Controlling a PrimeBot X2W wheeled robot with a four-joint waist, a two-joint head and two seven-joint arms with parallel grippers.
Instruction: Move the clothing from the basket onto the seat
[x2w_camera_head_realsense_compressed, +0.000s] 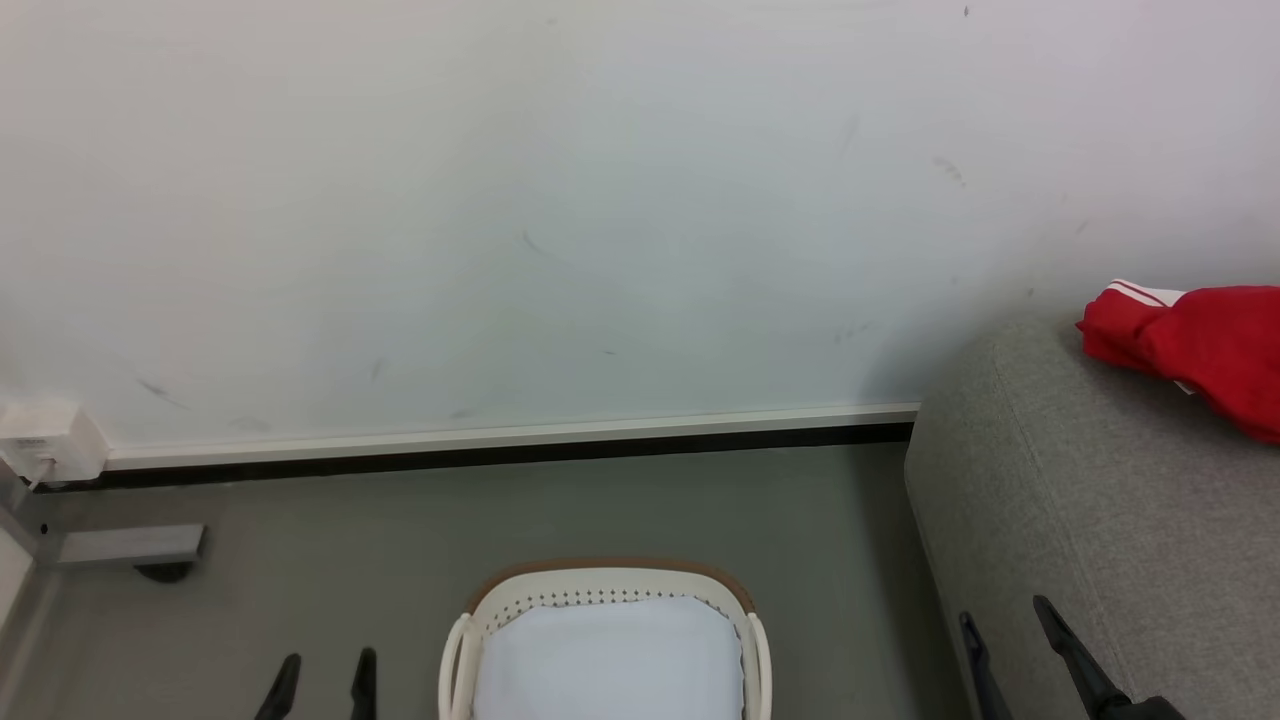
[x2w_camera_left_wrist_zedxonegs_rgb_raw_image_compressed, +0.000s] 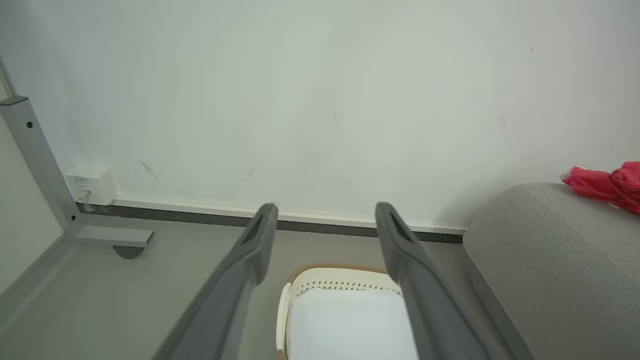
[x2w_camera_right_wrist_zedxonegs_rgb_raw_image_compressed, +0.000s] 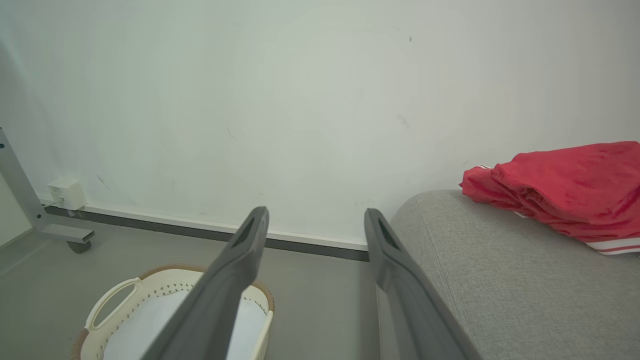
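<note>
No readable text, small label on white wall box (x2w_camera_left_wrist_zedxonegs_rgb_raw_image_compressed: 91, 184) too blurred

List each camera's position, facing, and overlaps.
Head: high, facing forward and down at wall, basket, seat; left gripper and right gripper at the bottom edge.
Left wrist: on left arm, looking along its open fingers over the basket toward the wall.
Right wrist: on right arm, along its open fingers, between basket and seat.
Shared: all three show basket, seat, clothing.

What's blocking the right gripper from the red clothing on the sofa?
Nothing visible. The open right gripper hangs near the end of the sofa. Only the sofa's bare grey surface lies between it and the red clothing, which already sits on top.
</note>
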